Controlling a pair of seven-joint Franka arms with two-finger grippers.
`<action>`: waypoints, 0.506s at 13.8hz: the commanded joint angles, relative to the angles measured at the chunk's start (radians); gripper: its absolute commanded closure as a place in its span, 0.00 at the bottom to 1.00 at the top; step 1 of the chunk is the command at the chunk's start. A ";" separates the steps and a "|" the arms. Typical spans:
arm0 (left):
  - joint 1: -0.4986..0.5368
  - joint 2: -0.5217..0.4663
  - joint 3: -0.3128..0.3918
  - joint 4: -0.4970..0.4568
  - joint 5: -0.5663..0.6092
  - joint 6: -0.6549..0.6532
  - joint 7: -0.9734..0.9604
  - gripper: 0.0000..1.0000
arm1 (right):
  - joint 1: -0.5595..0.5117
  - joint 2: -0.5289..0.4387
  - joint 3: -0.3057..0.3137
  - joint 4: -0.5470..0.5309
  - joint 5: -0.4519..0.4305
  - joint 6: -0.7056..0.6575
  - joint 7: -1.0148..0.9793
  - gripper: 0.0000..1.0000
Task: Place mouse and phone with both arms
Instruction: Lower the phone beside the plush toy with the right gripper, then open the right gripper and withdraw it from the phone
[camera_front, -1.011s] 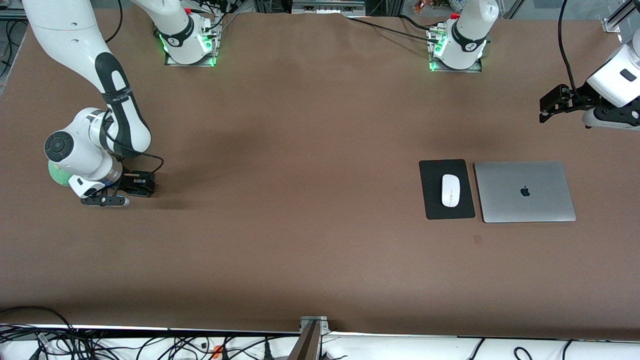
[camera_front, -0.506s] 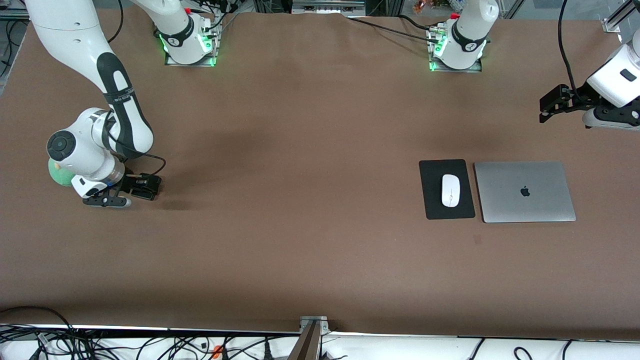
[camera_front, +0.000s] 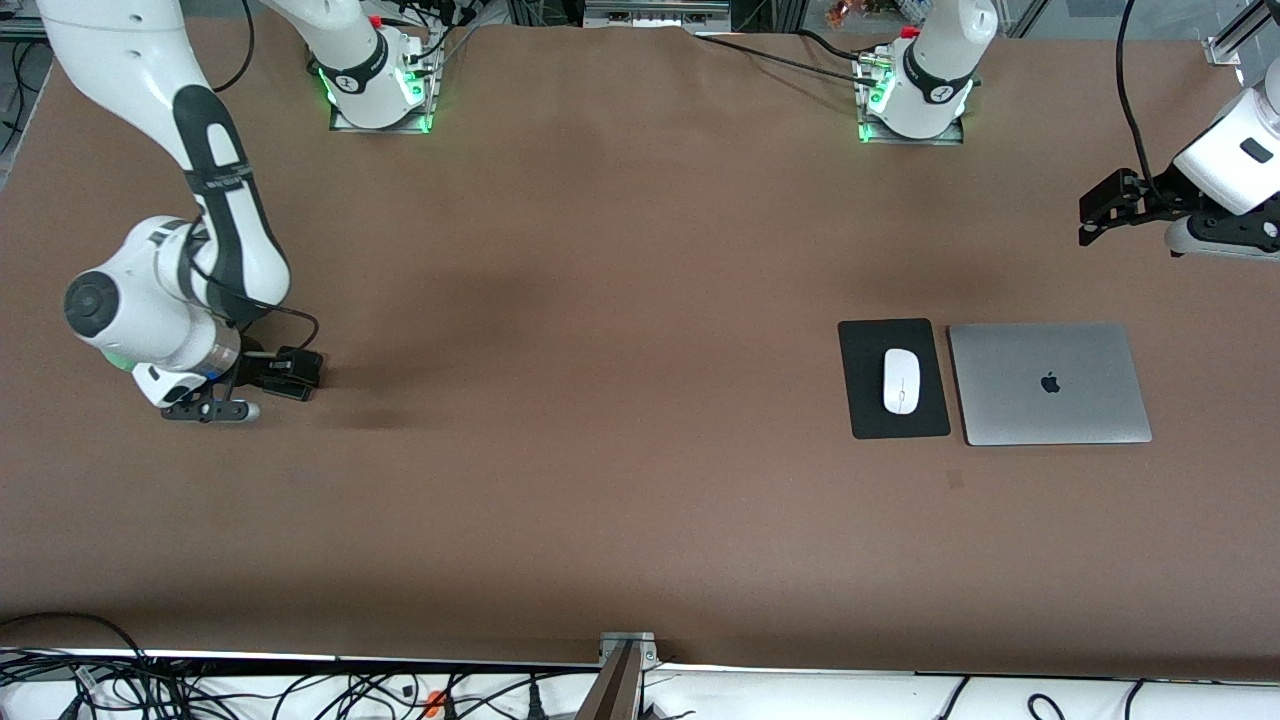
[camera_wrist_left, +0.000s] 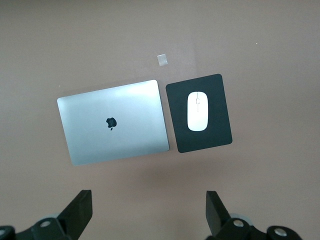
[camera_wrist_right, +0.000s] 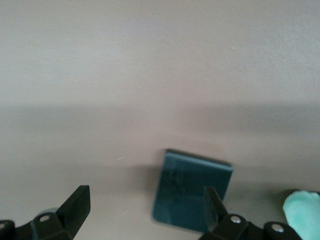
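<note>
The white mouse (camera_front: 901, 380) lies on a black mouse pad (camera_front: 893, 340); it also shows in the left wrist view (camera_wrist_left: 198, 111). The phone (camera_wrist_right: 192, 192), a dark square slab, lies on the table under my right gripper (camera_wrist_right: 145, 212). That gripper is open, with one fingertip (camera_wrist_right: 215, 202) over the phone's edge. In the front view the right gripper (camera_front: 205, 408) is low over the table at the right arm's end, and the phone is partly hidden there. My left gripper (camera_front: 1215, 243) waits open and empty (camera_wrist_left: 147, 212), high over the table at the left arm's end.
A closed silver laptop (camera_front: 1050, 383) lies beside the mouse pad, toward the left arm's end; it also shows in the left wrist view (camera_wrist_left: 114, 121). A pale green object (camera_wrist_right: 302, 210) lies beside the phone. A small tape mark (camera_front: 955, 480) is on the brown table.
The right arm's wrist has swung toward its end of the table and now covers the green object in the front view. Its gripper has risen a little and shifted a little sideways. The left arm has not moved.
</note>
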 joint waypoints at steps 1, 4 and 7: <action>-0.010 0.005 0.011 0.019 -0.021 -0.018 0.009 0.00 | -0.026 -0.054 0.003 0.121 0.031 -0.239 0.014 0.00; -0.010 0.005 0.012 0.019 -0.021 -0.018 0.011 0.00 | -0.047 -0.122 0.017 0.253 0.020 -0.503 0.101 0.00; -0.008 0.005 0.014 0.019 -0.021 -0.020 0.011 0.00 | -0.059 -0.248 0.040 0.310 -0.091 -0.668 0.137 0.00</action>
